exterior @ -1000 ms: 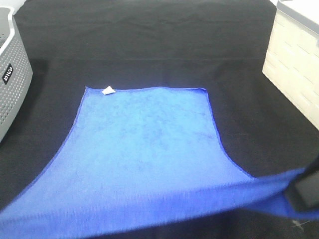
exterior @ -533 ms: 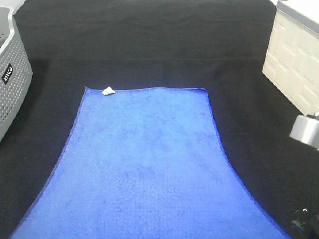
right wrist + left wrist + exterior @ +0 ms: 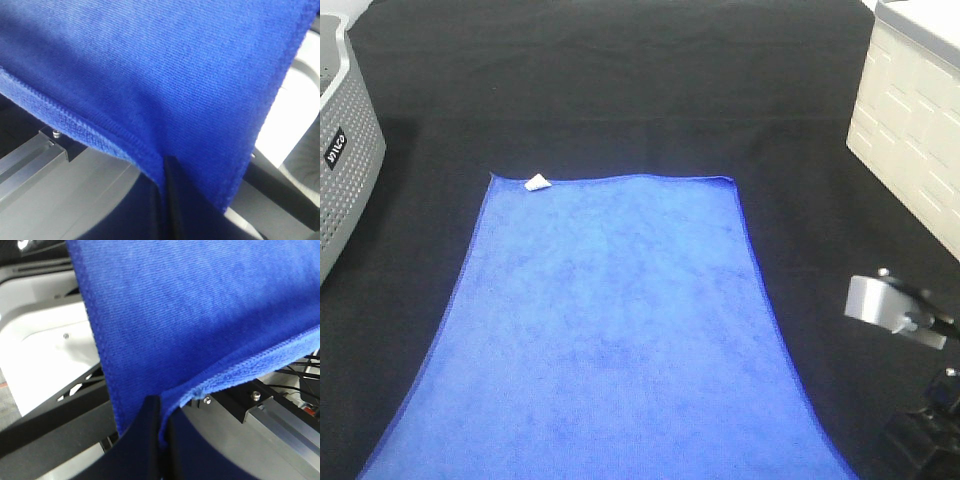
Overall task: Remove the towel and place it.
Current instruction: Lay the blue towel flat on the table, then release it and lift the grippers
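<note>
Black cloth [image 3: 620,90] covers the table, with a grey perforated basket [image 3: 345,170] at its left edge and a cream box [image 3: 910,130] at its right. Between them the blue towel [image 3: 610,330] lies spread, its white tag [image 3: 536,182] at the far left corner and its near end running out of view. The left gripper [image 3: 161,407] is clenched on one hemmed corner, and the right gripper [image 3: 165,167] on another.

From our left pincer [image 3: 160,412] and right pincer [image 3: 165,172], the large royal-blue microfibre towel [image 3: 610,330] stretches ahead over the black cloth table covering [image 3: 620,80].
</note>
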{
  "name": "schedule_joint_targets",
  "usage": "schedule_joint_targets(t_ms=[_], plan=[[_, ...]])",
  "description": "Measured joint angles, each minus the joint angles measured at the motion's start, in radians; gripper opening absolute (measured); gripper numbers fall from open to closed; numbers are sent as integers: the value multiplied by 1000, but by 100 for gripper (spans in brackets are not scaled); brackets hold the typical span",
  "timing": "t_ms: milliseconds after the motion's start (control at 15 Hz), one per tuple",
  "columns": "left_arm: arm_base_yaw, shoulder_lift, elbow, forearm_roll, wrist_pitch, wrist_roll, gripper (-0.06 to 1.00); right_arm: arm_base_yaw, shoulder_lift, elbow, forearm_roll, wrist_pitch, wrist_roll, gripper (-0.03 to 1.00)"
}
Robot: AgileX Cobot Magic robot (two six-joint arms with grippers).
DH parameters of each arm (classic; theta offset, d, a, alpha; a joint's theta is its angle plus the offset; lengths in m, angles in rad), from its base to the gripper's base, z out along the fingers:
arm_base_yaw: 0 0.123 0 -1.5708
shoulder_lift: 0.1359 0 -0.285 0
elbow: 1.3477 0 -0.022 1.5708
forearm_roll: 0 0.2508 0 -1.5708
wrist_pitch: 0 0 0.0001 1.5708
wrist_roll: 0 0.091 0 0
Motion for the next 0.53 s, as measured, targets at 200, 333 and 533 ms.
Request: schedule_joint_targets(t_ms=[200,333,533], plan=[[1,74,0,3,0,-9,0,0,111,0,9,-1,-42,1],[1,128,0,4,-1,-12,0,0,187,-1,14,-6,-66,1],[2,217,-1,6,-2,-12,0,0,299,-2,28,-21,-105,1]])
